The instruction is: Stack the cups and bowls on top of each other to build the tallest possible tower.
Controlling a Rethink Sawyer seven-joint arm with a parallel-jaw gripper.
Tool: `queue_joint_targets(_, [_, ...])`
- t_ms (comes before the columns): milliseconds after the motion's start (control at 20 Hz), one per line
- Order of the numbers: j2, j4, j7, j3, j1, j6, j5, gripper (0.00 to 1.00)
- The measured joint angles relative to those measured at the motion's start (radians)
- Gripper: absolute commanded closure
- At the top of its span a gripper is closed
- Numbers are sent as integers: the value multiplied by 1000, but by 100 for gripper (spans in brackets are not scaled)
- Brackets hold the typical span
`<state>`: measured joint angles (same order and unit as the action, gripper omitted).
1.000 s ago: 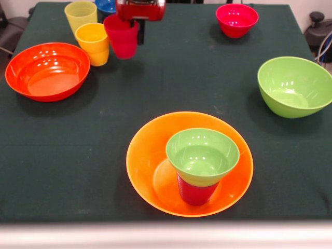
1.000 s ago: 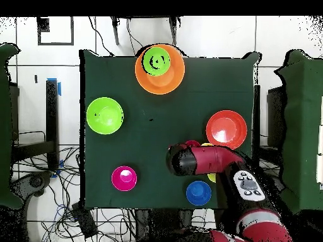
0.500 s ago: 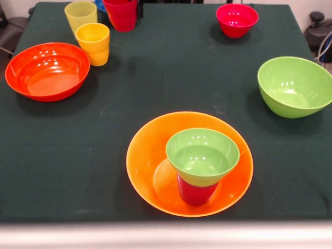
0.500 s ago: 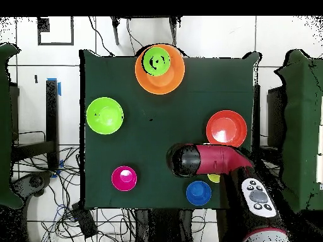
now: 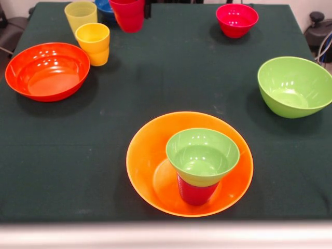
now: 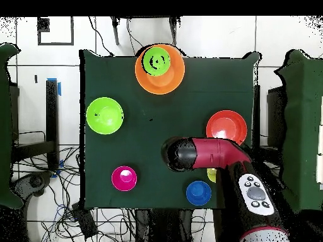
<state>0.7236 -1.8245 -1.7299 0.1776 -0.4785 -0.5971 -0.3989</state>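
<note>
A red-pink cup (image 5: 128,14) hangs off the table at the top edge of the front view. My gripper (image 5: 141,5) is shut on its rim, with only one dark finger (image 5: 148,8) showing beside it. From overhead the arm's end (image 6: 178,154) covers both cup and gripper. The tower stands near the front edge: a large yellow-orange bowl (image 5: 145,155) holds a reddish cup (image 5: 197,193), and a small green bowl (image 5: 202,155) sits on that cup. In the overhead view the tower (image 6: 173,79) is at the top of the table.
A pale yellow cup (image 5: 80,15), a yellow-orange cup (image 5: 93,42) and a wide orange-red bowl (image 5: 47,71) stand at the left. A small blue bowl (image 5: 105,6) is behind them. A small red-pink bowl (image 5: 236,19) and a large green bowl (image 5: 294,86) are at the right.
The gripper lifted the red-pink cup away from the yellow cups. It has since carried the cup a little to the right in the front view.
</note>
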Motion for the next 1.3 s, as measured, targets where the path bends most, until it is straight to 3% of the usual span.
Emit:
queue_joint_targets(450, [-11,56,0,13,57,0,13,100])
queue_joint_targets(850, [-11,73,0,19,68,27,28,100])
queue_joint_targets(1300, [-15,73,0,18,68,142,27,100])
